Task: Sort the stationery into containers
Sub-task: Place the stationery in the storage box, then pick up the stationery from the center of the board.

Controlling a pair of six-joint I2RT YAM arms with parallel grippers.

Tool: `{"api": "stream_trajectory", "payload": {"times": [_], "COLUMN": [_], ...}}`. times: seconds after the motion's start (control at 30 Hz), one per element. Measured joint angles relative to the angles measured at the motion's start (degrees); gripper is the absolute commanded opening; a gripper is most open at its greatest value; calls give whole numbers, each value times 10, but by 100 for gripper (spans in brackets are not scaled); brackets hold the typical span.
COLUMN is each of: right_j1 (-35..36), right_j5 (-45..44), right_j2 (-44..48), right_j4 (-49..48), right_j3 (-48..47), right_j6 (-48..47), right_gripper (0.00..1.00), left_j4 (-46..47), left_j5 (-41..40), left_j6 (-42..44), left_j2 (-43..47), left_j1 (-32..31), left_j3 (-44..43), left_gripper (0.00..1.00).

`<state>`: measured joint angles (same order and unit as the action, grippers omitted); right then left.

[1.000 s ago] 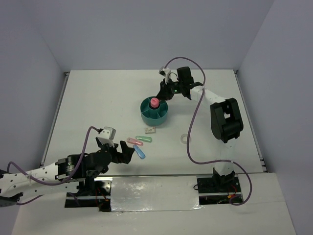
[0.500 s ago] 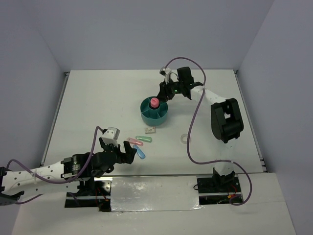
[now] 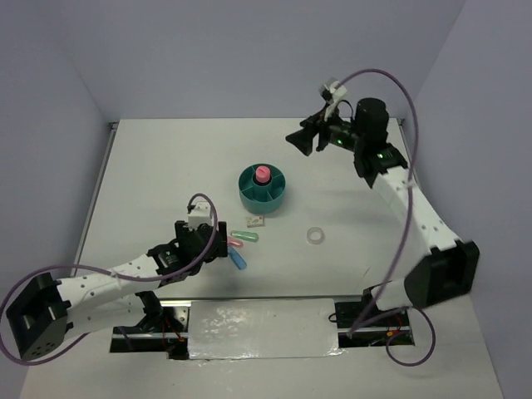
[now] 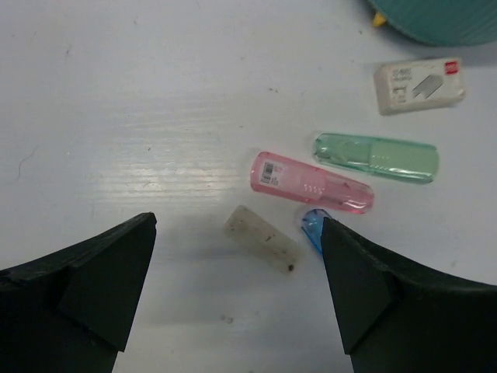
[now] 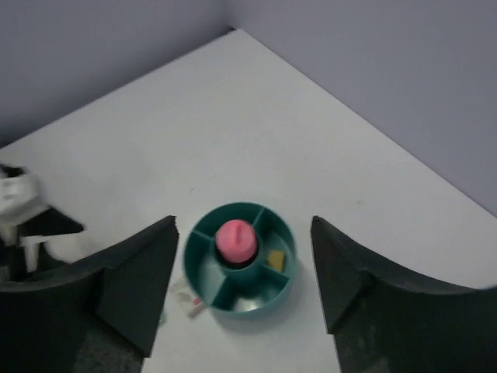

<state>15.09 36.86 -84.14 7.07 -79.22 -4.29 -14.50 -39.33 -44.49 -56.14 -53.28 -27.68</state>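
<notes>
Eraser (image 4: pixel 262 238) between left claw (image 4: pixel 237 231) tips, untouched

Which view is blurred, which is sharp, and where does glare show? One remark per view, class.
Right wrist view: soft throughout, the teal organiser and pink tube have fuzzy edges. Left wrist view: sharp, print on the white eraser shows, with a pale sheen on the table. Top external view: evenly lit, glare on the shiny sheet at the near edge.

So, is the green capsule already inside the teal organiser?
No, the green capsule lies on the table, beside the pink capsule.
</notes>
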Motion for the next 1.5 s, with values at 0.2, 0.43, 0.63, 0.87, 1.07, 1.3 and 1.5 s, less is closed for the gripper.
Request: {"api": "stream_trajectory", "payload": {"times": [0.2,0.43,0.63,0.87,1.07,1.3,1.5], "right_j1": [12,19,22,28,43,62,73], "right_j5": [31,45,57,69,71,71,70], "right_j2": [221,305,311,311,308,305,297], "right_j4": [-59,-57,-58,-63,-63,-61,-54], "right_j3": [155,215,216,219,220,220,220], "right_j6": [50,69,88,98,98,95,90], "right_gripper": [96,98,98,98,98,97,97], "left_j4": [93,121,82,2,-61,-111,-159], "left_j5": [70,117,132,111,74,38,16], "left_j6": [87,111,78,-39,-134,-212,-269], "left_j2": [-85,-131,-131,-119,-116,-173,-235], "left_j1": [47,56,56,56,56,57,57], "left_j3": [11,-2,-17,-29,-42,-94,-134], "left_gripper": [99,99,99,91,85,80,77]}}
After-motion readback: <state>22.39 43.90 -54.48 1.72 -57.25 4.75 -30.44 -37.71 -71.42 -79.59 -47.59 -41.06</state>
